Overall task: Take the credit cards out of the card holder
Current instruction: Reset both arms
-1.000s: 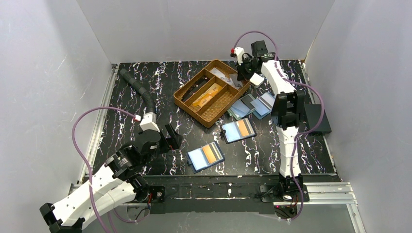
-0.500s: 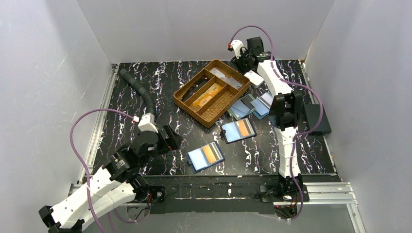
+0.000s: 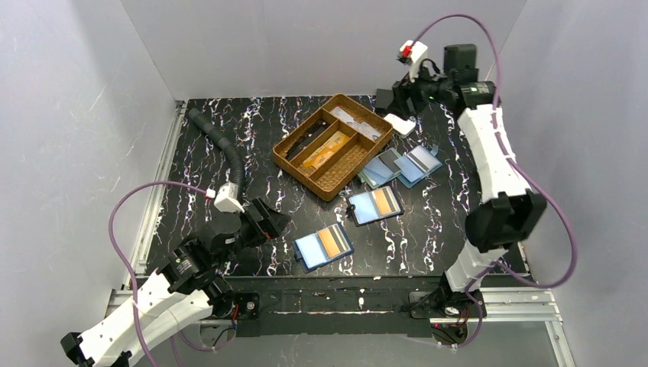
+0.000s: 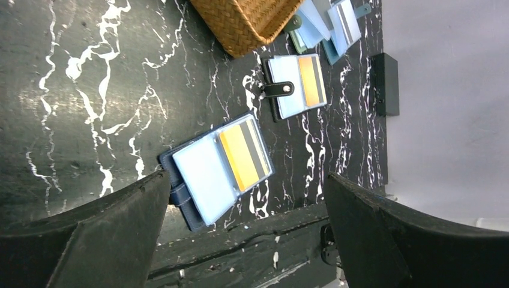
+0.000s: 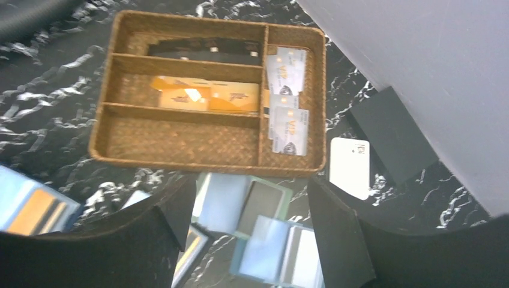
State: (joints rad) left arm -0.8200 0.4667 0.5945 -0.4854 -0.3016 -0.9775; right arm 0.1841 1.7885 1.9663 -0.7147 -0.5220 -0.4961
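Orange cards [image 3: 331, 241] in open blue holders [image 3: 310, 251]

I am swinging my right gripper [image 5: 249, 204] up and off to the right, away from the basket's [image 5: 180, 161] far corner, and its jaws are spreading apart. It is empty and high above the white card [image 5: 350, 167], which already lies still on the table just beside that corner.

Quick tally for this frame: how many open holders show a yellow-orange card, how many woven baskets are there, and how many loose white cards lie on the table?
Open holders showing a yellow-orange card: 2
Woven basket: 1
Loose white card: 1
Total: 4
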